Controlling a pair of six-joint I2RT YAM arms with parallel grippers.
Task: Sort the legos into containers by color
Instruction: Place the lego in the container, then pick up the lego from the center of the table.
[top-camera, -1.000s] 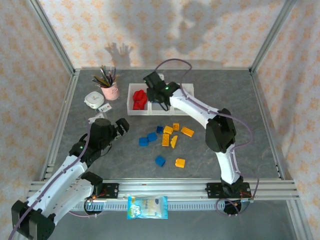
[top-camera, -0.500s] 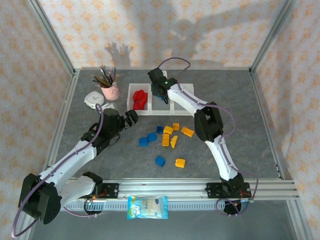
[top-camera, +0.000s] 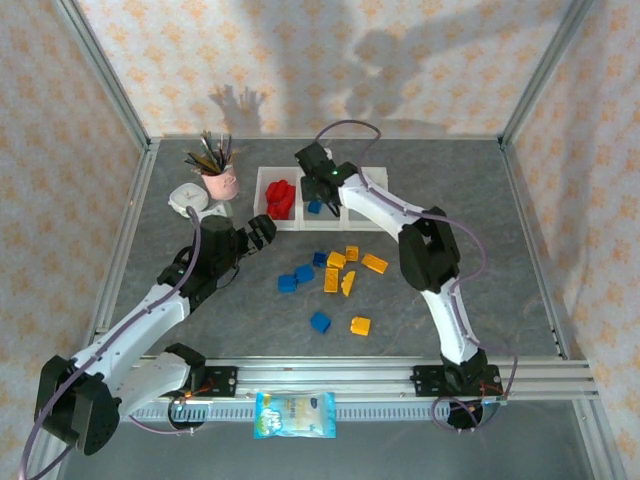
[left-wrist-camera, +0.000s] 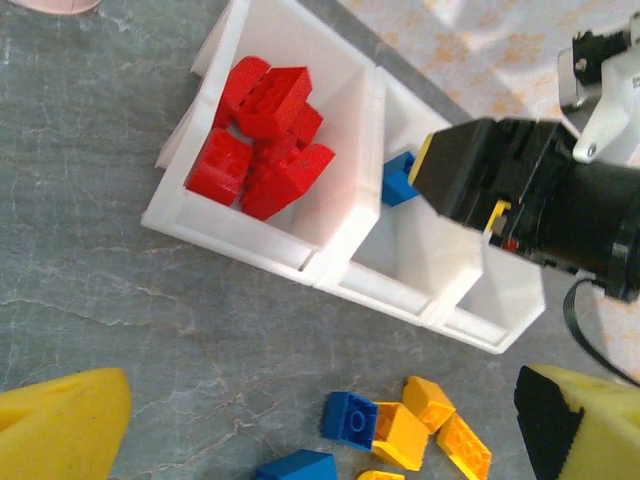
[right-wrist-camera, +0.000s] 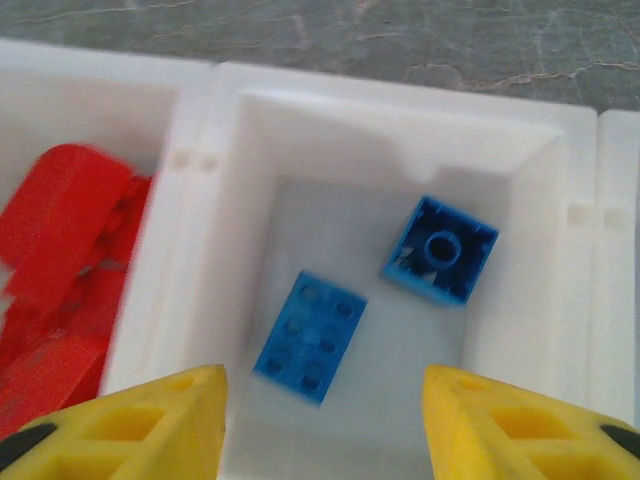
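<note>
The right gripper (right-wrist-camera: 325, 400) hangs over the middle compartment of the bins (right-wrist-camera: 215, 100), fingers spread and empty; two blue bricks (right-wrist-camera: 441, 250) lie inside. Red bricks (left-wrist-camera: 262, 135) fill the left compartment. The left gripper (top-camera: 256, 234), fingers spread wide, hovers before the bins near loose bricks (top-camera: 331, 281).

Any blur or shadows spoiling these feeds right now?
Right wrist view: two blue plastic bricks in the middle white translucent bin are sharp; the red bricks at left are smeared. Left wrist view: red bricks crisp, its own yellow fingertips soft. Top view: arm shadows land on the patterned back wall.
</note>
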